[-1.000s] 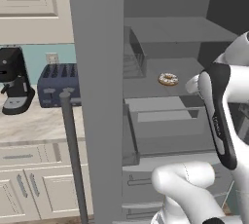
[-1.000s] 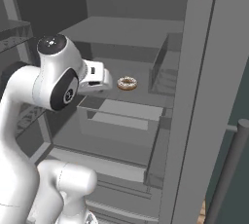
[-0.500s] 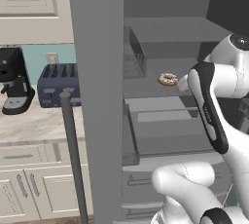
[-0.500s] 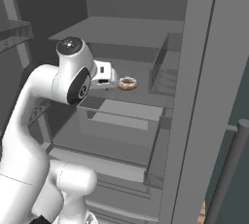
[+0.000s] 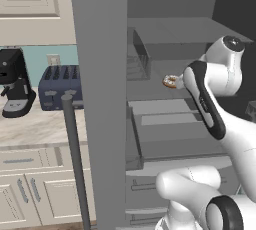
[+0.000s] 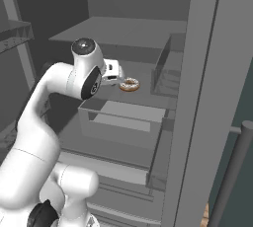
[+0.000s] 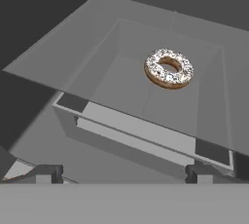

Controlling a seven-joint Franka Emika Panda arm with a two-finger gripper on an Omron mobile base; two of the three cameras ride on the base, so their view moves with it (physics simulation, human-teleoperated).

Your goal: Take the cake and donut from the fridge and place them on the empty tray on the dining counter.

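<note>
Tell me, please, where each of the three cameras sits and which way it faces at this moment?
Left base view: behind the arm's left, facing the open fridge; the white arm rises at lower right.
Right base view: behind its right, facing the fridge shelves; the arm rises at lower left, the gripper near the donut.
Hand view: on the hand, looking down along the open finger tips.
All share the donut on its shelf.

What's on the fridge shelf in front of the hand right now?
A donut lies flat on the shelf, alone. No cake is visible; the arm and door hide parts of the fridge interior.
</note>
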